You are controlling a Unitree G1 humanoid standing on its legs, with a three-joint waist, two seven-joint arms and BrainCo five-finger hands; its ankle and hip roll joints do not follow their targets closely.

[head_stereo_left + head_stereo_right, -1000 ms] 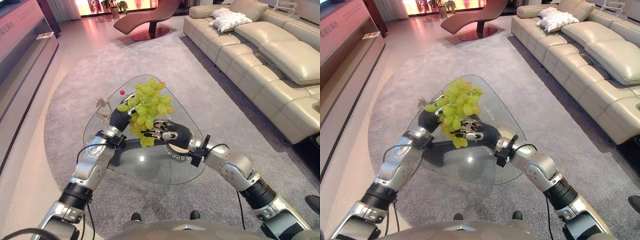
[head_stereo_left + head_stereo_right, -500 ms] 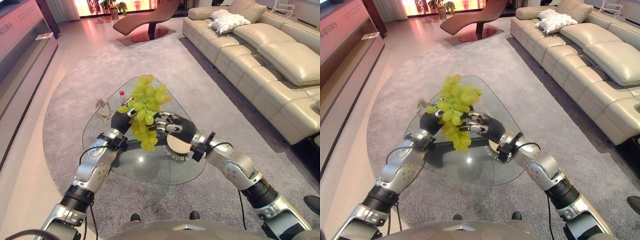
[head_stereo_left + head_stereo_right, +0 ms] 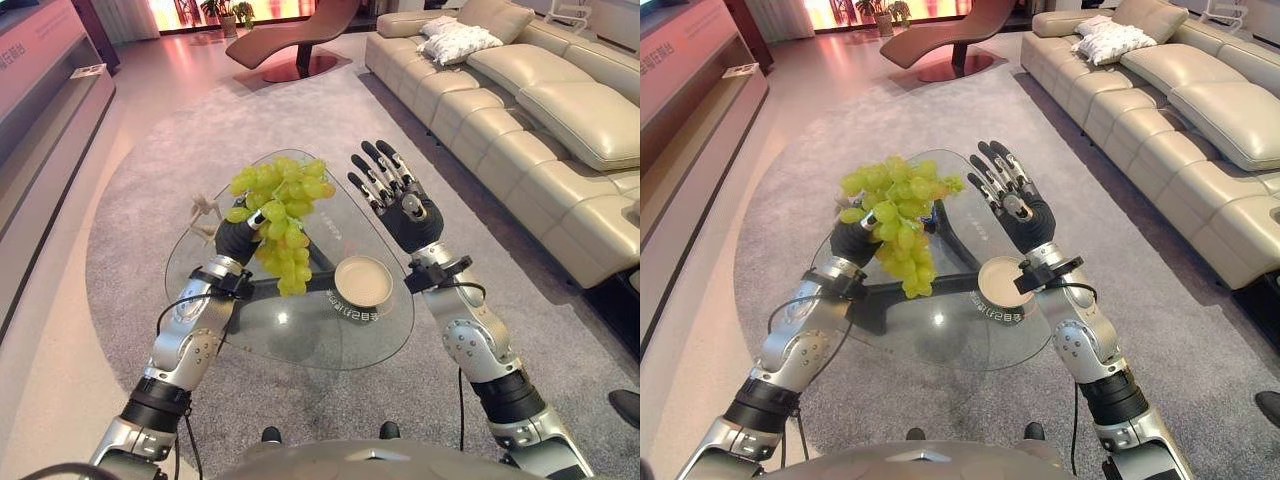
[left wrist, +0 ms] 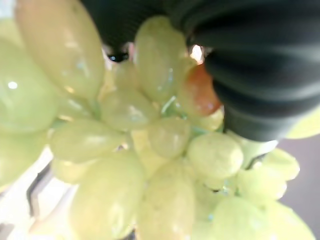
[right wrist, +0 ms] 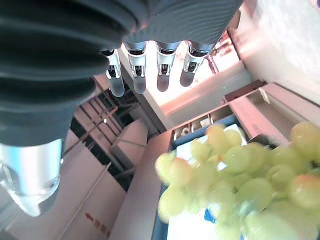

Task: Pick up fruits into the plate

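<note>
A glass table (image 3: 300, 340) on a grey rug (image 3: 140, 200) is taken as the landmark; nearest on it, toward its right side, a small round plate (image 3: 363, 281) is seen, with nothing in it; the grapes (image 3: 280, 215) are held up above the table's left half, left of the plate and clear of the glass, the bunch hanging down from the left hand (image 3: 237, 238); that hand is closed round the bunch near its top, its fingers mostly hidden by the fruit; the right hand (image 3: 405, 205) is raised above the table's right edge, beyond the plate, fingers straight and spread, holding nothing; a pale figurine (image 3: 206, 214) stands at the table's left edge; beyond the table, a sofa (image 3: 540, 110) lies to the right and a lounge chair (image 3: 295, 35) far behind.
</note>
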